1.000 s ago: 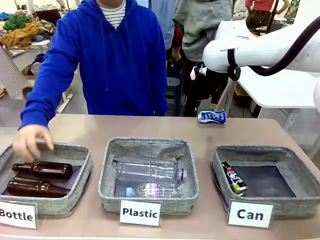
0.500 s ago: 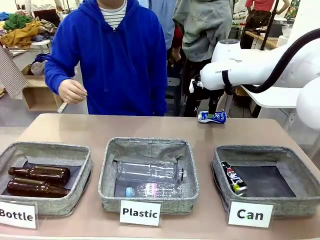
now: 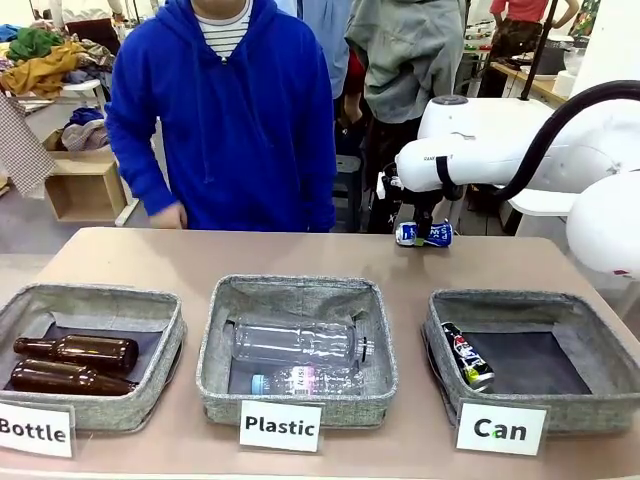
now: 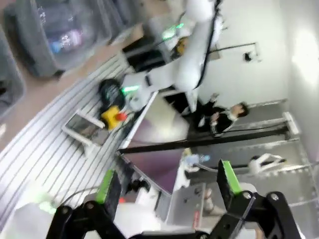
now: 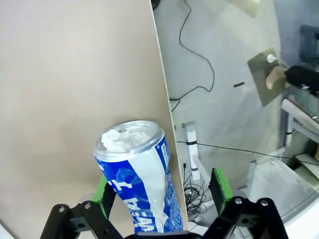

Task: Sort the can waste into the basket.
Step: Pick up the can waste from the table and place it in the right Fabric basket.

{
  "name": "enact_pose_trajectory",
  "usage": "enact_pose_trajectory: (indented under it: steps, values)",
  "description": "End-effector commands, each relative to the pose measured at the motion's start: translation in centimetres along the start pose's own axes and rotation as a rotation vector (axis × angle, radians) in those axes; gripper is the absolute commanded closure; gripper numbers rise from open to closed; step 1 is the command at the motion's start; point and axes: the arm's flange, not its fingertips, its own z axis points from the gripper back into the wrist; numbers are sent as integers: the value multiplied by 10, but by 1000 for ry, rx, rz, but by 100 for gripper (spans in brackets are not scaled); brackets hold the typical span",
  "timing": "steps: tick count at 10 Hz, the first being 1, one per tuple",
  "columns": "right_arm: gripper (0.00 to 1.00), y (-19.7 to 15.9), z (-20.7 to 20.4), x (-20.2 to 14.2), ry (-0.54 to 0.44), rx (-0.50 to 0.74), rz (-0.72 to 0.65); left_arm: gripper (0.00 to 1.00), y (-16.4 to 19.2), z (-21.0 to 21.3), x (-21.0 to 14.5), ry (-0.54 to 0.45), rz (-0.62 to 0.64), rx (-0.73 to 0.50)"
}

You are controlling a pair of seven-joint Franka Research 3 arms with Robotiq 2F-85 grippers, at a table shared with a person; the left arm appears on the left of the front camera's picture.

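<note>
Right gripper (image 5: 162, 199): open, its green-padded fingers standing either side of the blue and white can (image 5: 139, 174), with a gap at the far finger; whether the near pad touched the can could not be told.
Right gripper, front view (image 3: 424, 226): lowered at the far edge of the desk (image 3: 300, 255), directly over the can (image 3: 424, 234).
Blue and white can: dented, lying on its side on the desk near the far edge, long axis running left to right across the desk; in the right wrist view its open, crumpled end pointed away from the wrist.
Deciding relation: the can lay between the fingers already, so the coming move, as I judged it, was a closing across the can's width, not a further reach.
Nearer arm: the right; the left took no part here.
Left gripper (image 4: 167, 186): open and empty, turned toward the room and the arm's base, well apart from the cans.
Black can (image 3: 467, 355): already lying in the basket (image 3: 600, 405) marked "Can", along its left wall.
Basket: at the robot's right, near side of the desk, well apart from the blue and white can.
Front view alone gave: the basket, the black can, and the way from can to basket.
Right wrist view alone gave: the fingers bracketing the can and the desk edge just beside it.
Person (image 3: 225, 110): standing at the far side, hands off the desk.
</note>
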Motion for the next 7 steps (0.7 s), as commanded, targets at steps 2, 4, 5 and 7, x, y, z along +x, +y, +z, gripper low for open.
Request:
enact_pose_trajectory:
  steps: [2, 4, 5, 7]
  values:
    - [16, -13, -2, -2, 3, 14, 15, 0, -7, 21, -10, -72, -23, -100]
    - [76, -14, -3, -2, 17, 28, 13, 0, -7, 21, -10, -72, -23, -100]
    - [100, -13, -3, -2, 20, 33, 15, 0, -7, 21, -10, -72, -23, -100]
    - [100, -14, 0, -3, 32, 52, -6, 0, -7, 21, -10, -72, -23, -100]
